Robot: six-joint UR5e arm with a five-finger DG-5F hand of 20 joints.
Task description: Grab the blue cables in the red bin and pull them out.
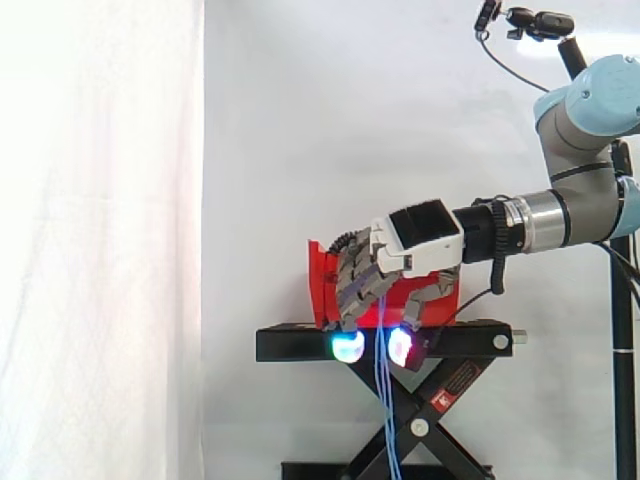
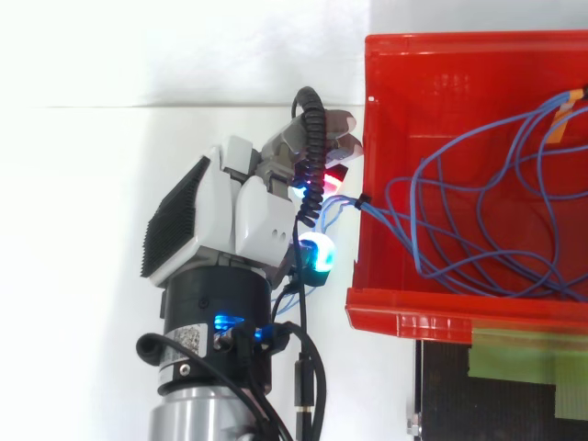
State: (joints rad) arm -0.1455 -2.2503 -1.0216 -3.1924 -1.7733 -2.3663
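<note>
Task judged partly done: the hand point(image 2: 243, 216), outside the red bin point(image 2: 413, 312) at its nine o'clock from above, has its fingers open on either side of the blue cables point(image 2: 375, 211), one gathered length over the wall, most loops lying inside toward three o'clock.

The red bin point(image 2: 404, 317) is smooth, glossy plastic, and the blue cables point(image 2: 378, 213) have a thin, smooth, slightly shiny sheath. The hand point(image 2: 262, 216) has a smooth white plastic shell with a matt black ribbed panel and dull grey, metal-looking finger links, on an arm point(image 1: 545, 220) of brushed silver metal with satin pale-blue caps. The stand point(image 1: 300, 343) is matt black metal, the curtain point(image 1: 100, 250) soft white cloth
</note>
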